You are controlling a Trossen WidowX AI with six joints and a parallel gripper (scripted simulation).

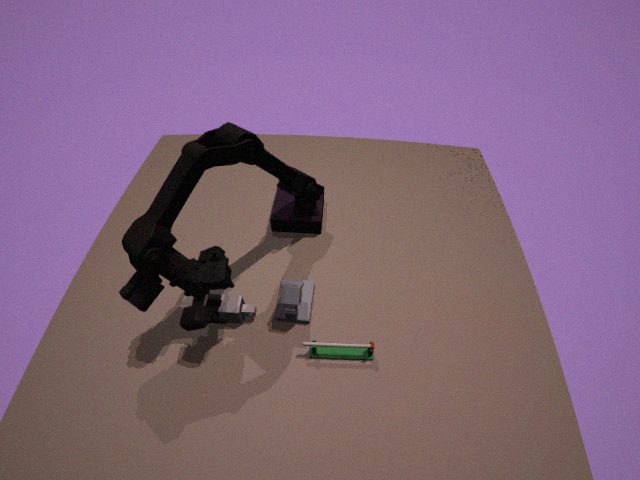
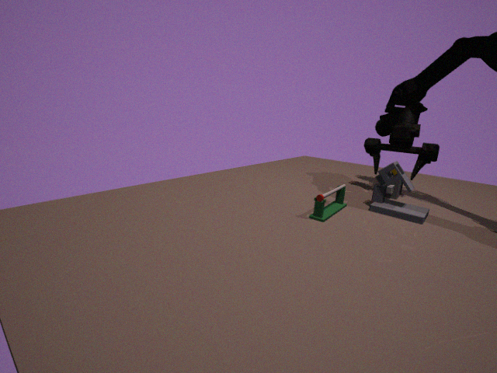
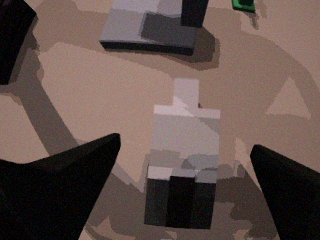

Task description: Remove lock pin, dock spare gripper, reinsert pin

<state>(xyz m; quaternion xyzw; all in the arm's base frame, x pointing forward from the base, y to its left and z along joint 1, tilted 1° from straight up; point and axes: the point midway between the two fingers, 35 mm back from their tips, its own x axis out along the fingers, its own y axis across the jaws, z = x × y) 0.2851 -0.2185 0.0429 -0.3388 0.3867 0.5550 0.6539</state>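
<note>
My gripper (image 1: pixel 209 299) (image 2: pixel 395 166) (image 3: pixel 187 146) is open and empty. It hangs low over the spare gripper (image 1: pixel 233 304) (image 3: pixel 184 135), a light grey block with a dark end that lies flat on the table, with one finger on each side and no contact that I can see. The grey mount (image 1: pixel 294 299) (image 2: pixel 387 184) (image 3: pixel 150 23) stands just beside it on its flat base plate. The white lock pin (image 1: pixel 338 344) (image 2: pixel 333 191), with a red head, rests across the green stand (image 1: pixel 341 352) (image 2: pixel 327 209). In the exterior view the mount hides the spare gripper.
The arm's dark purple base block (image 1: pixel 297 211) (image 3: pixel 12 27) stands at the back of the brown table (image 1: pixel 439 258) (image 2: pixel 160 260). The arm arches from it over the table's left half and casts broad shadows around the parts.
</note>
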